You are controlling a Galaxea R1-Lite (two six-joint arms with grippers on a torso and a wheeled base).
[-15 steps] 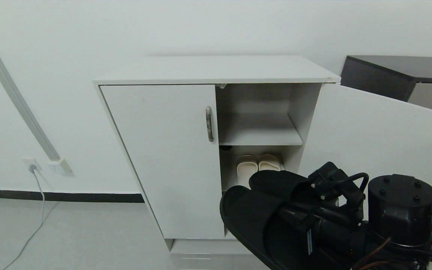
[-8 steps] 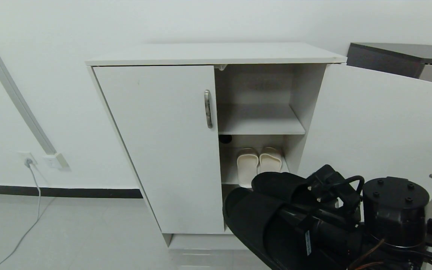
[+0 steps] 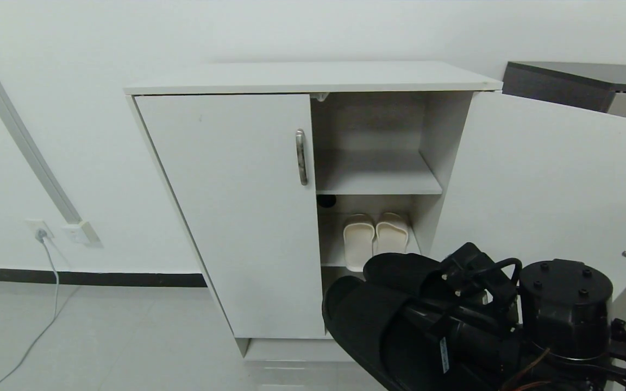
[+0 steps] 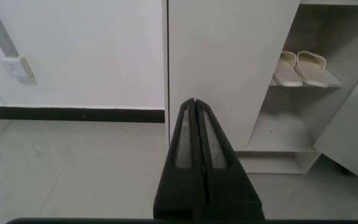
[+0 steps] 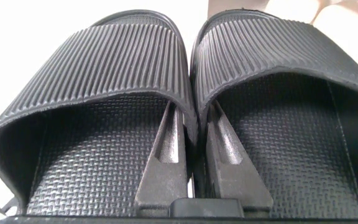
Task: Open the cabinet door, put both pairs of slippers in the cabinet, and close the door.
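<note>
**Black slippers held at open cabinet; white pair shelved**

White wall [image 3: 74, 81] and pale floor [image 3: 101, 336] framed a white cabinet [image 3: 313, 76]. Its left door [image 3: 237, 217] stood closed, with a metal handle [image 3: 301, 164] at the inner edge. Its right door [image 3: 536, 179] was swung wide open, beyond the right jaws and to their right.

The right jaws were clamped on the black slippers [image 3: 378, 315]. One finger [image 5: 163, 162] sat inside each slipper, pinching the adjoining side walls together. The pair was carried in the air ahead of these jaws, toes towards the opening, in front of the cabinet's lower part.

The white slippers [image 3: 374, 236] lay side by side on the lower shelf, beyond the right jaws and inside the cabinet. The upper shelf [image 3: 373, 174] sat above them.

The left jaws were pressed together and held nothing. The closed door lay straight ahead of them, with the white slippers ahead and to the right.
</note>
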